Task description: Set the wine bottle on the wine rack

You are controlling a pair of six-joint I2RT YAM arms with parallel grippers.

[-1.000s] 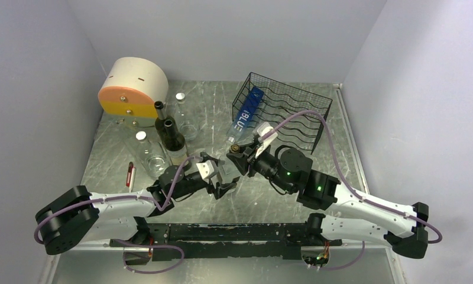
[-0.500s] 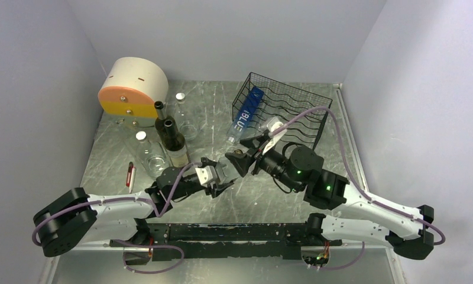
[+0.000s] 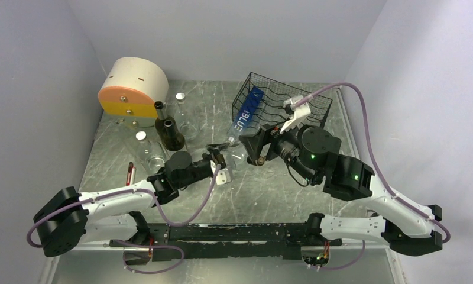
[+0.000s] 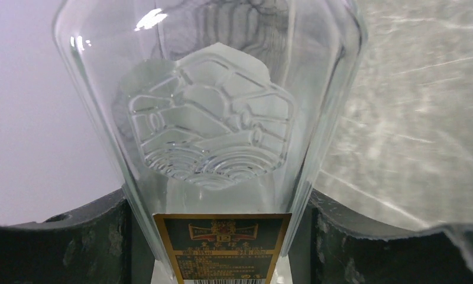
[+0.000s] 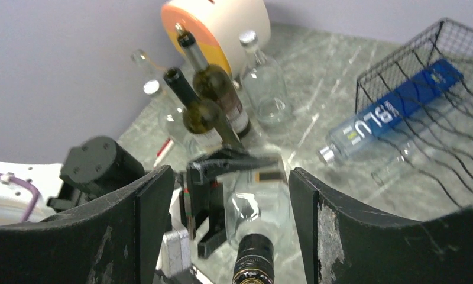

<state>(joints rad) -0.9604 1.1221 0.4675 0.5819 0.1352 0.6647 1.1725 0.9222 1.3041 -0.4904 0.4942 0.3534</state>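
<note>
Embossed clear glass bottle [image 4: 210, 118], black wavy wire rack [image 3: 275, 94]

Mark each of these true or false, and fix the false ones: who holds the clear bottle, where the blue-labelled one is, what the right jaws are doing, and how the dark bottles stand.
1. The left gripper grips the clear glass bottle. True.
2. The blue-labelled bottle stands upright on the table. False: it lies on its side in the wine rack, with its cap end sticking out over the near edge.
3. The right gripper is clamped on the clear bottle's neck. False: its jaws are wide open, one on each side of the capped neck.
4. Two dark bottles stand upright near the cream-and-orange drum. True.
</note>
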